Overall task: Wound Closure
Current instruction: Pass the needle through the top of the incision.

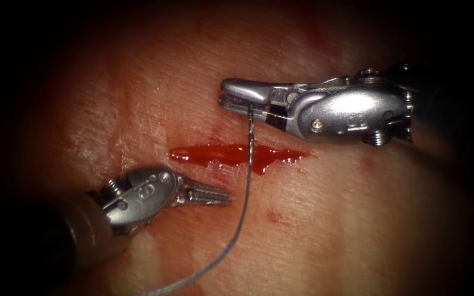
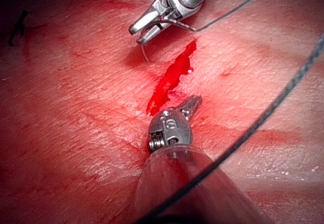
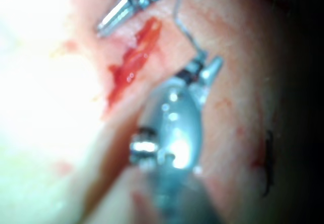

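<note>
Holding the needle (image 1: 250,137) in the right hand (image 1: 231,98), jaws closed on it close to one end. From the grip the needle runs down across the cut (image 1: 237,154), its far end over the red fluid (image 1: 215,151) pooled in the cut. Can't tell from the endoscope view whether the tip is in the tissue (image 1: 357,219) or just lying over it; the left wrist view shows a thin curved bit below the right hand (image 2: 147,29), seemingly clear of the surface.

Thread (image 1: 237,230) runs on from the needle's lower end, down past the cut and off the lower edge of the endoscope view. In the left wrist view it crosses as a dark line (image 2: 263,120) close to the left shaft.

Left hand (image 1: 223,195): jaws together, nothing in them that I can see. It sits below the cut, towards its left end, tips pointing right at the thread and just short of it. So the left hand is the one nearer to the thread and to the needle's lower end; the right is above the cut, holding the upper end.

Key relation: the needle's long axis runs nearly square to the cut, which runs left-right.

Hard to read: the swage and the exact needle-to-thread join. A small dark mark (image 2: 19,26) sits well away from the cut; looks like a cut end of thread, not sure.
</note>
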Controlling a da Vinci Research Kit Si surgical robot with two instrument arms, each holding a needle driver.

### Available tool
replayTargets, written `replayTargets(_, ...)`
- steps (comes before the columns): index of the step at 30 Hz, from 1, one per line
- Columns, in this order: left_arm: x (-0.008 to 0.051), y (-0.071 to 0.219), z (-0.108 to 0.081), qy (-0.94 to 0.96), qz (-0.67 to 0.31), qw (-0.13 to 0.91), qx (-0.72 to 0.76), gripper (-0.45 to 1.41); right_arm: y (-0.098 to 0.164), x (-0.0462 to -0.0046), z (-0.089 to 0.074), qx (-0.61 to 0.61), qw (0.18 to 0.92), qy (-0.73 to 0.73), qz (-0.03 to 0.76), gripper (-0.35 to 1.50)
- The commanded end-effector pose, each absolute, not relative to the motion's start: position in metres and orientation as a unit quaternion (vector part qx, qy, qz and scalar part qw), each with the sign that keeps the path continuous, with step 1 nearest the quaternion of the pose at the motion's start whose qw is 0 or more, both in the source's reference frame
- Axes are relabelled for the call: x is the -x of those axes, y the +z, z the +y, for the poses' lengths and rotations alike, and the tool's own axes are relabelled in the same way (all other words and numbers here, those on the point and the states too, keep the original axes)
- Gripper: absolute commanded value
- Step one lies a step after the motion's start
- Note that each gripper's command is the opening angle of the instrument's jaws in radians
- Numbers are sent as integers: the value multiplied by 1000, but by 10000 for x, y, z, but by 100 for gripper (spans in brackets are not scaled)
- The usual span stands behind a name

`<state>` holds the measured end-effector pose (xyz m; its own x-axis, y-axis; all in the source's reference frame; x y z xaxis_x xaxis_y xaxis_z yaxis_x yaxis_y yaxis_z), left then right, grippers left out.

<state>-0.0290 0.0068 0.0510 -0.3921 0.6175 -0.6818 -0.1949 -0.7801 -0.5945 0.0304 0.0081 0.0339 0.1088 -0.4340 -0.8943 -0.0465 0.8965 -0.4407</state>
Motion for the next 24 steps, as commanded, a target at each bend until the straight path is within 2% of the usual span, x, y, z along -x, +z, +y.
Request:
replayTargets(1,295,516,72,806,-215,251,491,-44,339,-309,93,181,723,-125,655,-35)
replayTargets(9,295,516,72,806,-215,251,491,-44,340,-302,113,92,743,-6,663,-35)
replayTargets(24,297,517,71,808,-214,251,489,-45,349,-305,126,22,751,61,657,-35)
